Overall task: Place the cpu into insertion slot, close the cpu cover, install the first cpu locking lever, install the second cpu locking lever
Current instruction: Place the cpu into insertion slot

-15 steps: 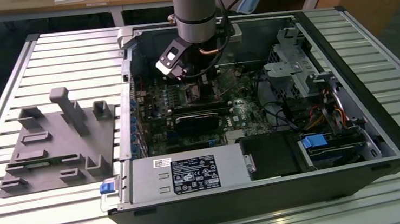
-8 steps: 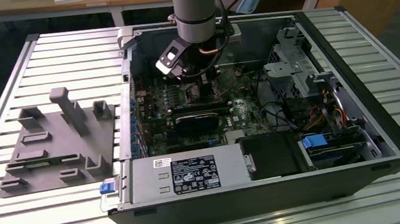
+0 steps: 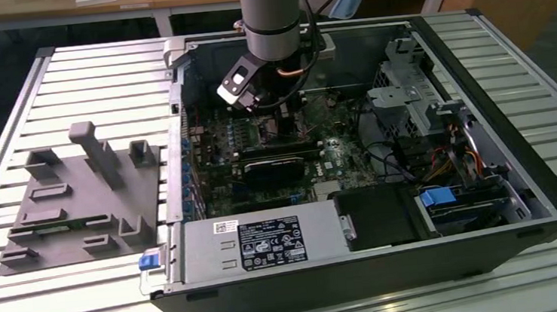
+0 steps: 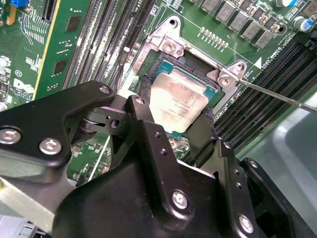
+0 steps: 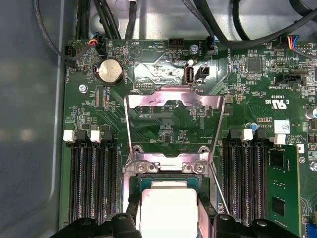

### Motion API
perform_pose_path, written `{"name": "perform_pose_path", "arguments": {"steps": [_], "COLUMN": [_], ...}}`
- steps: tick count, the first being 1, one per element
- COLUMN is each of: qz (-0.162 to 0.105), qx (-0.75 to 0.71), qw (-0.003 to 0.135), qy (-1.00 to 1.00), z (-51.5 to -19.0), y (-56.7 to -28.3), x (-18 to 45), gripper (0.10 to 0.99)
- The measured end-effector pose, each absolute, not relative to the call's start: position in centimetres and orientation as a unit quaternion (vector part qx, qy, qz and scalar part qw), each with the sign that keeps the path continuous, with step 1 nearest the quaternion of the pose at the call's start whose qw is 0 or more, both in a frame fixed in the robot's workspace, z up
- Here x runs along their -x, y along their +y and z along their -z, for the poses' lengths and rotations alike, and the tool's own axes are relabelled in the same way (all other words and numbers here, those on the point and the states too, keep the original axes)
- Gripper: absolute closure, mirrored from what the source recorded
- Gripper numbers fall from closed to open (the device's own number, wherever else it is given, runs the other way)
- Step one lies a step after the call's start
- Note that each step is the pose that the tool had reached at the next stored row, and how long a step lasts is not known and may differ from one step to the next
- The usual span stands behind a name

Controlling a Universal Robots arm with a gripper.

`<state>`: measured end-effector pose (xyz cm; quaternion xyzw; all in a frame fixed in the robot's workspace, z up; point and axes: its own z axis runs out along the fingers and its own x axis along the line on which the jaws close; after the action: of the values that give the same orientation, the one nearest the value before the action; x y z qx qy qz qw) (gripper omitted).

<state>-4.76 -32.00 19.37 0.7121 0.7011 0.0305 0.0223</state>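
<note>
Inside an open computer case [image 3: 370, 276] lying on a slatted metal table [image 3: 101, 88], the robot arm's gripper [image 4: 174, 109] reaches down to the green motherboard [image 5: 163, 59]. Its black fingers [image 4: 143, 116] are closed against two opposite sides of the cpu [image 4: 181, 96], a small flat square chip with a pale, silvery metal top and a thin teal-green border. In both wrist views the chip sits over the insertion slot [image 4: 194, 63], whose dark frame shows around it; whether it is fully seated cannot be told. The cpu cover [image 5: 173, 99], a thin silvery frame with a square window, is swung open and lies back over the board beyond the slot. A thin metal lever rod [image 4: 277, 94] angles away from one corner of the slot. Long black memory slots [image 5: 94, 183] run on both sides.
</note>
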Motion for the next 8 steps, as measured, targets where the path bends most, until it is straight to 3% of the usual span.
{"name": "perform_pose_path", "arguments": {"steps": [8], "qz": [-0.031], "qx": [-0.712], "qw": [0.022], "qy": [0.701], "z": [-19.35], "y": [-32.0], "x": [4.76], "gripper": [0.537]}}
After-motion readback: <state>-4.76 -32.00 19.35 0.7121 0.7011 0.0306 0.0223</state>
